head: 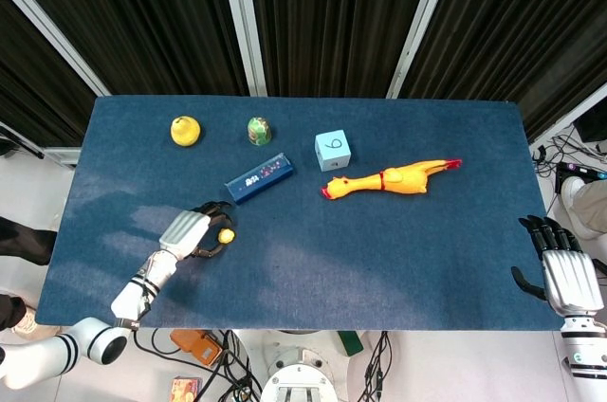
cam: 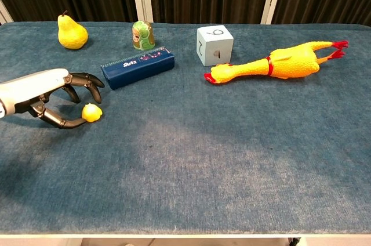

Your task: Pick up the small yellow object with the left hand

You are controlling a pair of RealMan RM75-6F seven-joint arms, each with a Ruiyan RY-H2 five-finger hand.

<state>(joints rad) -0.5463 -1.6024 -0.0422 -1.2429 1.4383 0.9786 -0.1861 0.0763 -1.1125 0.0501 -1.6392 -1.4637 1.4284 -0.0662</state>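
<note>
Black curtains (white posts), pale floor.

small yellow object — seemingly pinched, low.

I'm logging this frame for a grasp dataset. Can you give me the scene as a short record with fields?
surface: blue table
target: small yellow object, near the table's left side
left robot hand: fingers curled around the target, one fingertip touching it; grip not clearly closed
right robot hand: at the table's right edge, fingers apart, holding nothing
others: pear, blue box, rubber chicken
</note>
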